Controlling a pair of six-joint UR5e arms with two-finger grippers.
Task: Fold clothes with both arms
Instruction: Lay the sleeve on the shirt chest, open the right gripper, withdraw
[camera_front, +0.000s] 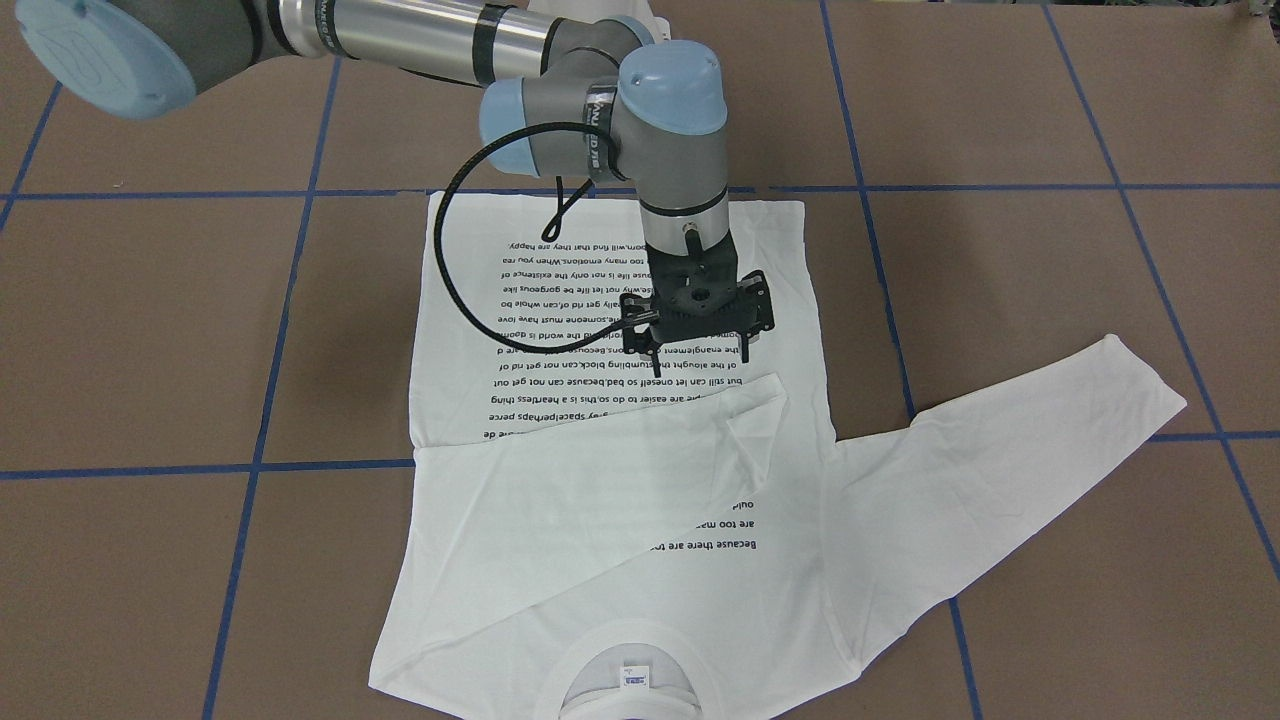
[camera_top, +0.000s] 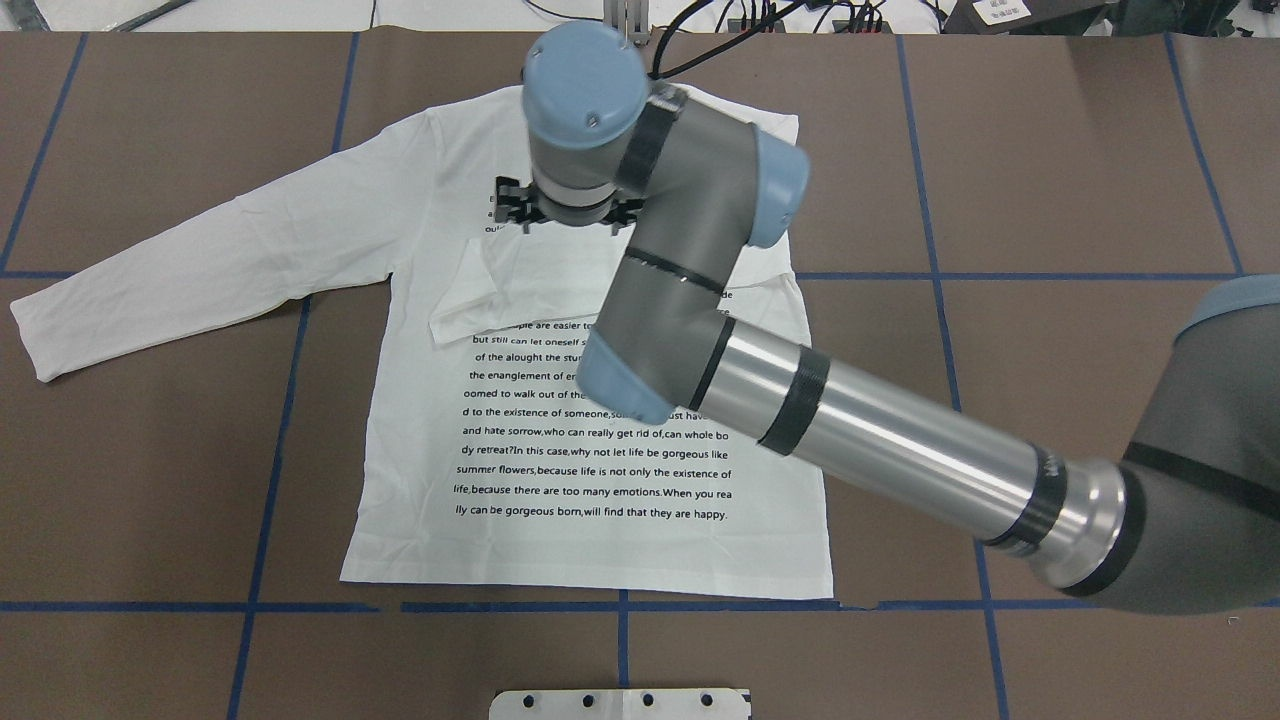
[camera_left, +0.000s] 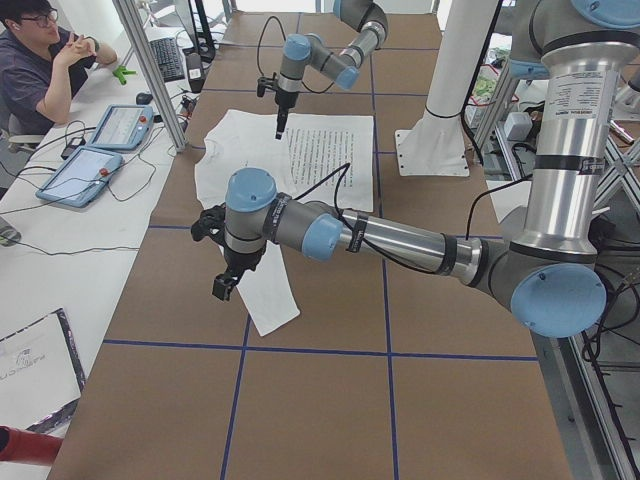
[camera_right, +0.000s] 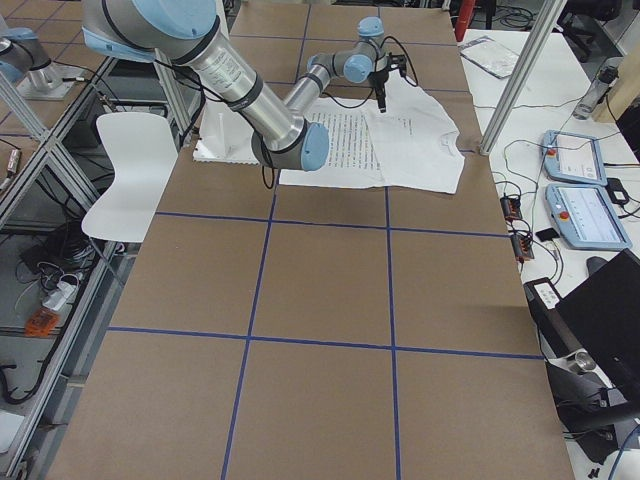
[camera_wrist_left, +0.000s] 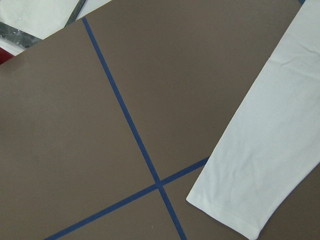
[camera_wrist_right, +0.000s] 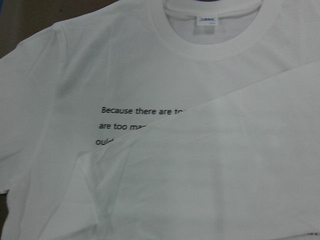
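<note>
The white long-sleeved T-shirt (camera_top: 600, 450) lies flat on the brown table, black text up. Its collar and neck label (camera_front: 633, 678) face away from the robot. One sleeve (camera_front: 620, 440) is folded across the chest. The other sleeve (camera_top: 200, 260) stretches out to the robot's left. My right gripper (camera_front: 697, 350) points down just above the chest, near the folded sleeve's cuff; it is open. My left gripper (camera_left: 220, 288) hovers over the stretched sleeve's cuff (camera_wrist_left: 225, 215); it is open too.
Blue tape lines (camera_wrist_left: 130, 125) grid the table. A seated operator (camera_left: 40, 60) and two tablets (camera_left: 110, 130) are at a side table beyond the collar end. A white pedestal (camera_left: 430, 150) stands on the robot's side. A white chair (camera_right: 130, 170) stands off the table.
</note>
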